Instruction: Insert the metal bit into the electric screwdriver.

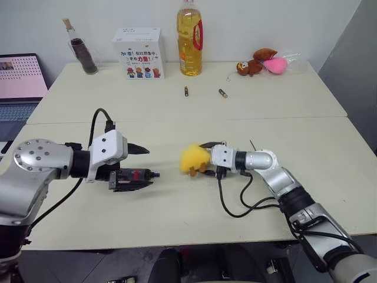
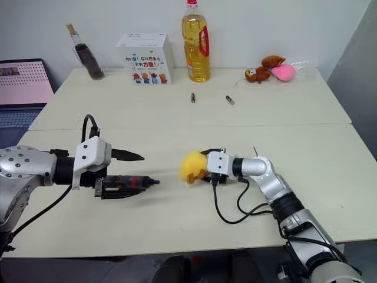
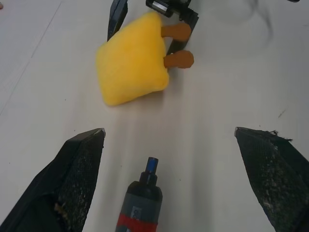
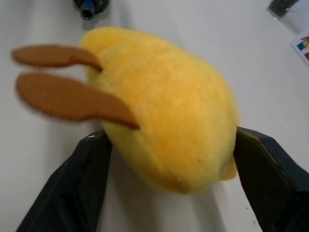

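Note:
The electric screwdriver (image 1: 133, 175), black with a red middle, lies on the table with its narrow chuck end (image 3: 151, 164) pointing at the yellow toy. My left gripper (image 1: 145, 167) is open and straddles the screwdriver, and its fingers (image 3: 79, 164) stand apart from it. My right gripper (image 4: 169, 135) is closing around a yellow plush toy (image 1: 194, 158) with orange feet, a finger at each side. A thin dark needle-like rod, apparently the metal bit (image 1: 252, 144), lies on the table just behind the right wrist.
Two short dark cylinders (image 1: 186, 91) (image 1: 222, 93) lie mid-table. Along the back edge stand a glass bottle (image 1: 82, 50), a white box (image 1: 139, 53) and an oil bottle (image 1: 189, 38), with plush toys (image 1: 265, 61) to their right. A laptop (image 1: 20, 82) is far left.

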Available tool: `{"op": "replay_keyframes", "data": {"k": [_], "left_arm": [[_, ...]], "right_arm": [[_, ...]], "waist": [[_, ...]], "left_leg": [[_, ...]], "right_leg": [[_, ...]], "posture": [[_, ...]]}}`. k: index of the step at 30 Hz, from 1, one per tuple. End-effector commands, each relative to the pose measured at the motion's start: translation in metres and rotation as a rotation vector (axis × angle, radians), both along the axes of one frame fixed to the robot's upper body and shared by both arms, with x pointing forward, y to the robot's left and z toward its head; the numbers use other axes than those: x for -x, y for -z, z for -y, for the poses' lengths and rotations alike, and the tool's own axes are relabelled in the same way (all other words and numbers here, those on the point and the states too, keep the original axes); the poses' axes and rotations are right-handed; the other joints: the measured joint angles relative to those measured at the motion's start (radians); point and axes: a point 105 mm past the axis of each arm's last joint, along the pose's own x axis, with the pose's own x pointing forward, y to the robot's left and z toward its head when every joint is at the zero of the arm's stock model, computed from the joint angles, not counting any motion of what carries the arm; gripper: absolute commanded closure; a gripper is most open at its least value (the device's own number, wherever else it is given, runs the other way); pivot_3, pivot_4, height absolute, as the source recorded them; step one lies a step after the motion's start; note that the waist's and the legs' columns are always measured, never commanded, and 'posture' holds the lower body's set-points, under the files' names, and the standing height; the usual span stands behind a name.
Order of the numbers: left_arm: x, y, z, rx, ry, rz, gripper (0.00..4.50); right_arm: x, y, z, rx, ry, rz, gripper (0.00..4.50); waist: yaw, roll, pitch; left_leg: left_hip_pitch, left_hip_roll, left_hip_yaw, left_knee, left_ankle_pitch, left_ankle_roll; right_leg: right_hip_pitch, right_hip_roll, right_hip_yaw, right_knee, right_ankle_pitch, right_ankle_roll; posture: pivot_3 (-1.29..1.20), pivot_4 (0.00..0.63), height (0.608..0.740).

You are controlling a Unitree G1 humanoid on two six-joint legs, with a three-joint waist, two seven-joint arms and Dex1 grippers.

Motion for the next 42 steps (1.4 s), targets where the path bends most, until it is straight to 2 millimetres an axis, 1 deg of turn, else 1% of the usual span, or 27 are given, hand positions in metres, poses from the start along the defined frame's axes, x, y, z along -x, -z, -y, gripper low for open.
{"op": "replay_keyframes", "data": {"k": [1, 2, 3, 5, 8, 9, 10, 12, 13, 15, 17, 19, 21, 22, 23, 25, 30, 32, 33, 34, 36, 38, 42], "left_arm": [[-0.002, -0.010, 0.002, 0.007, -0.008, 0.077, 0.00], [-0.002, -0.010, 0.002, 0.009, -0.010, 0.078, 0.00], [-0.002, -0.010, 0.002, 0.013, -0.010, 0.079, 0.00], [-0.005, -0.012, 0.002, 0.020, -0.014, 0.087, 0.00], [-0.009, -0.015, 0.002, 0.030, -0.022, 0.105, 0.00], [-0.010, -0.016, 0.003, 0.033, -0.023, 0.111, 0.00], [-0.013, -0.018, 0.004, 0.038, -0.025, 0.122, 0.00], [-0.016, -0.021, 0.006, 0.046, -0.023, 0.138, 0.00], [-0.018, -0.022, 0.008, 0.051, -0.020, 0.145, 0.00], [-0.021, -0.024, 0.011, 0.057, -0.014, 0.154, 0.00], [-0.024, -0.027, 0.014, 0.066, -0.006, 0.163, 0.00], [-0.026, -0.030, 0.018, 0.072, 0.001, 0.172, 0.00], [-0.026, -0.032, 0.021, 0.073, 0.008, 0.179, 0.00], [-0.026, -0.033, 0.022, 0.073, 0.012, 0.182, 0.00], [-0.025, -0.034, 0.024, 0.073, 0.013, 0.185, 0.00], [-0.023, -0.035, 0.024, 0.075, 0.009, 0.186, 0.00], [-0.017, -0.034, 0.019, 0.077, -0.025, 0.179, 0.00], [-0.014, -0.032, 0.017, 0.077, -0.037, 0.176, 0.00], [-0.014, -0.032, 0.017, 0.079, -0.040, 0.175, 0.00], [-0.013, -0.032, 0.017, 0.079, -0.042, 0.175, 0.00], [-0.013, -0.032, 0.018, 0.083, -0.045, 0.176, 0.00], [-0.013, -0.032, 0.019, 0.084, -0.046, 0.177, 0.00], [-0.015, -0.032, 0.020, 0.088, -0.046, 0.178, 0.00]], "right_arm": [[-0.006, -0.025, 0.003, -0.069, -0.004, 0.055, 1.88], [-0.006, -0.029, 0.005, -0.080, -0.005, 0.055, 2.05], [-0.007, -0.033, 0.006, -0.094, -0.003, 0.052, 2.33], [-0.013, -0.048, 0.012, -0.134, 0.017, 0.056, 2.78], [-0.029, -0.071, 0.020, -0.243, 0.098, 0.022, 3.33], [-0.040, -0.081, 0.025, -0.298, 0.155, 0.016, 3.52], [-0.058, -0.096, 0.036, -0.371, 0.258, 0.017, 3.70], [-0.088, -0.118, 0.061, -0.471, 0.462, 0.041, 3.98], [-0.102, -0.126, 0.077, -0.501, 0.566, 0.040, 3.98], [-0.115, -0.134, 0.094, -0.525, 0.689, 0.038, 3.98], [-0.127, -0.140, 0.116, -0.532, 0.866, 0.042, 3.98], [-0.132, -0.141, 0.134, -0.514, 1.009, 0.053, 3.98], [-0.134, -0.137, 0.140, -0.476, 1.074, 0.052, 3.98], [-0.134, -0.134, 0.141, -0.459, 1.089, 0.048, 3.57], [-0.135, -0.133, 0.142, -0.436, 1.099, 0.055, 3.45], [-0.135, -0.133, 0.143, -0.422, 1.113, 0.067, 2.88], [-0.135, -0.136, 0.142, -0.425, 1.119, 0.077, 1.80], [-0.136, -0.138, 0.141, -0.423, 1.116, 0.083, 1.29], [-0.136, -0.138, 0.140, -0.423, 1.115, 0.084, 1.13], [-0.136, -0.138, 0.140, -0.423, 1.114, 0.084, 0.83], [-0.136, -0.138, 0.138, -0.422, 1.112, 0.085, 0.49], [-0.136, -0.138, 0.138, -0.422, 1.110, 0.087, 0.06], [-0.136, -0.142, 0.136, -0.424, 1.103, 0.102, 0.03]], "waist": [[0.000, 0.000, 0.000], [0.000, 0.000, 0.000], [0.000, 0.000, 0.000], [0.001, 0.000, 0.000], [0.001, 0.000, 0.000], [0.001, 0.000, 0.000], [0.001, 0.000, 0.000], [-0.001, 0.000, 0.000], [-0.001, 0.000, 0.000], [0.002, 0.000, 0.000], [0.002, 0.000, 0.000], [0.001, 0.000, 0.000], [-0.001, 0.000, 0.000], [-0.001, 0.000, 0.000], [-0.001, 0.000, 0.000], [-0.002, 0.000, 0.000], [-0.009, 0.000, 0.000], [-0.011, 0.000, 0.000], [-0.011, 0.000, 0.000], [-0.010, 0.000, 0.000], [-0.010, 0.000, 0.000], [-0.009, 0.000, 0.000], [-0.008, 0.000, 0.000]], "left_leg": [[0.000, 0.000, 0.000, 0.000, 0.000, 0.000], [0.000, 0.000, 0.000, 0.000, 0.000, 0.000], [0.000, 0.000, 0.000, 0.000, 0.000, 0.000], [0.000, 0.000, 0.000, 0.000, 0.000, 0.000], [0.000, 0.000, 0.000, 0.000, 0.000, 0.000], [0.000, 0.000, 0.000, 0.000, 0.000, 0.000], [0.000, 0.000, 0.000, 0.000, 0.000, 0.000], [0.000, 0.000, 0.001, 0.000, 0.000, 0.000], [-0.004, 0.000, 0.001, 0.002, 0.000, 0.000], [-0.006, 0.000, 0.003, 0.002, 0.001, -0.001], [-0.009, 0.000, 0.000, 0.001, 0.001, -0.001], [-0.010, 0.001, 0.001, 0.001, 0.001, -0.001], [-0.011, 0.001, 0.001, 0.001, 0.002, -0.004], [-0.012, 0.000, 0.002, 0.001, 0.002, -0.004], [-0.013, 0.000, 0.002, 0.001, 0.002, -0.004], [-0.014, 0.000, 0.002, 0.001, 0.002, -0.004], [-0.014, 0.001, 0.002, 0.001, 0.002, -0.004], [-0.014, 0.001, 0.002, 0.001, 0.002, -0.004], [-0.014, 0.001, 0.002, 0.001, 0.002, -0.004], [-0.014, 0.001, 0.002, 0.001, 0.002, -0.004], [-0.014, 0.001, 0.002, 0.001, 0.002, -0.004], [-0.014, 0.001, 0.002, 0.001, 0.002, -0.004], [-0.014, 0.001, 0.002, 0.001, 0.002, -0.004]], "right_leg": [[0.000, 0.000, 0.000, 0.000, 0.000, 0.000], [0.000, 0.000, 0.000, 0.000, 0.000, 0.000], [0.000, 0.000, 0.000, 0.000, 0.000, 0.000], [0.000, 0.000, 0.000, 0.000, 0.000, 0.000], [-0.001, 0.000, 0.000, 0.001, 0.000, -0.001], [-0.001, 0.000, 0.000, 0.001, 0.000, -0.001], [-0.001, 0.000, 0.000, 0.001, 0.001, -0.001], [-0.003, 0.000, 0.001, 0.002, 0.001, -0.002], [-0.007, 0.000, 0.001, 0.004, 0.002, -0.002], [-0.009, 0.000, 0.001, 0.005, 0.002, -0.003], [-0.009, 0.000, 0.001, 0.001, 0.002, -0.003], [-0.009, 0.000, 0.001, 0.000, 0.002, -0.003], [-0.010, 0.000, 0.001, 0.000, 0.002, -0.003], [-0.010, 0.000, 0.002, 0.000, 0.002, -0.003], [-0.012, -0.001, 0.002, 0.000, 0.002, -0.003], [-0.012, -0.001, 0.003, 0.000, 0.002, -0.003], [-0.013, 0.000, 0.003, 0.001, 0.002, -0.003], [-0.013, 0.000, 0.003, 0.001, 0.002, -0.003], [-0.013, 0.000, 0.003, 0.001, 0.002, -0.003], [-0.013, 0.000, 0.003, 0.001, 0.002, -0.003], [-0.013, 0.000, 0.003, 0.001, 0.002, -0.003], [-0.013, 0.000, 0.003, 0.001, 0.002, -0.003], [-0.013, 0.000, 0.003, 0.001, 0.002, -0.003]], "posture": [[0.00, 0.150, 0.740], [0.00, 0.150, 0.740], [0.00, 0.150, 0.740], [0.00, 0.150, 0.740], [0.00, 0.150, 0.740], [0.00, 0.150, 0.740], [0.00, 0.150, 0.740], [0.00, 0.150, 0.740], [0.00, 0.150, 0.740], [0.00, 0.150, 0.740], [0.00, 0.150, 0.740], [0.00, 0.150, 0.740], [0.00, 0.150, 0.740], [0.00, 0.150, 0.740], [0.00, 0.150, 0.740], [0.00, 0.150, 0.740], [0.00, 0.150, 0.740], [0.00, 0.150, 0.740], [0.00, 0.150, 0.740], [0.00, 0.150, 0.740], [0.00, 0.150, 0.740], [0.00, 0.150, 0.740], [0.00, 0.150, 0.740]]}}
